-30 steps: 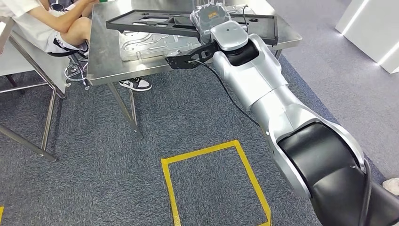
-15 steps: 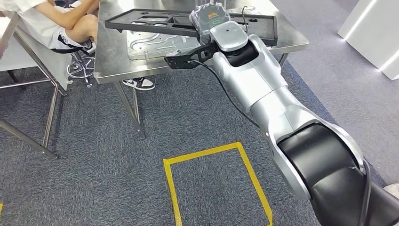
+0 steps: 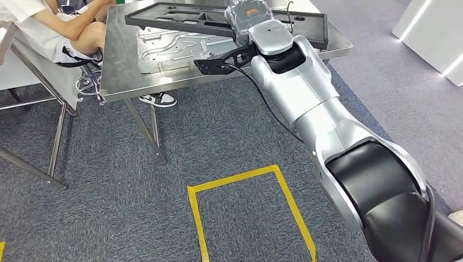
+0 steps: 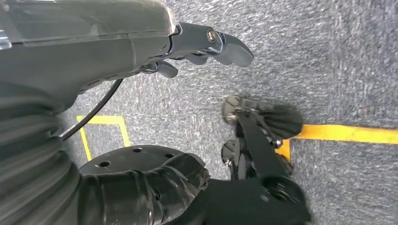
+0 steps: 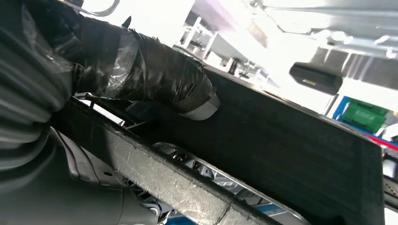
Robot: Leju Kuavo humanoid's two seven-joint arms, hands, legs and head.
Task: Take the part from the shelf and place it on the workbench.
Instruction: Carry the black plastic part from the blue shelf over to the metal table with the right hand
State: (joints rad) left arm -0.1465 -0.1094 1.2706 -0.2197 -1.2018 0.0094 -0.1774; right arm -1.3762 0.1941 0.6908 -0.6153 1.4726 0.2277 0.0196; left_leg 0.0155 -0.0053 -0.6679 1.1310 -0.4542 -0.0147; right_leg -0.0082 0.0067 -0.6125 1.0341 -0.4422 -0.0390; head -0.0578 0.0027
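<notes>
Left hand (image 4: 206, 44) hangs over carpet, fingers curled on nothing. My right hand (image 3: 248, 16) grips the black frame part (image 3: 180, 22) mid-length, above the table (image 3: 117, 65). I judge it stiff, light, long: prone to tipping. No containers; a silver plate (image 3: 174, 49) lies beneath.

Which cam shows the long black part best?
Head view: the long black part spans the steel workbench nearly end to end, held by the right robot hand. Right wrist view gives a close underside. Left wrist view faces carpet.
</notes>
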